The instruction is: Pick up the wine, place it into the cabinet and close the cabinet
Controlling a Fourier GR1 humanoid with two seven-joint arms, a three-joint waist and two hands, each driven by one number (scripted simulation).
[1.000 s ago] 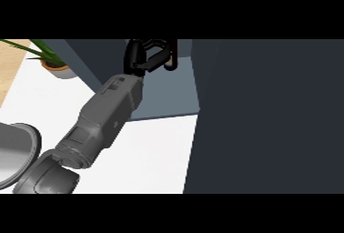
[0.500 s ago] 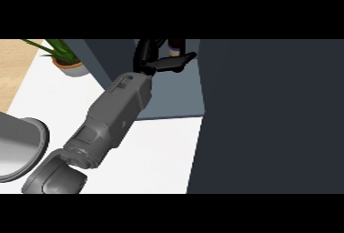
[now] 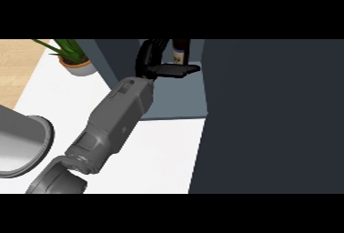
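Nearest the lower edge of the head view, a grey forearm rises from a rounded elbow joint at the bottom left and slants up and to the right across the white counter. At the far left edge a curved metal basin or pan lies on the counter, only part of it in view. The whole right side is filled by a large dark panel, the cabinet door, whose left edge runs nearly straight up and down. Past the counter's far edge, the forearm ends inside the cabinet opening, over its grey-blue floor. There the left hand shows black, its fingers reaching up toward the view's upper edge and its thumb jutting flat to the right; they look opened out and fairly straight, yet whether they touch the bottle cannot be told. The wine stands just beyond and to the right of the hand, deep in the cabinet: a dark bottle with a pale label, upright as far as can be seen, its long axis running up the view and its top cut off at the upper edge. Farther left, a potted plant in a pale pot sits at the counter's back corner beside a strip of wooden flooring.
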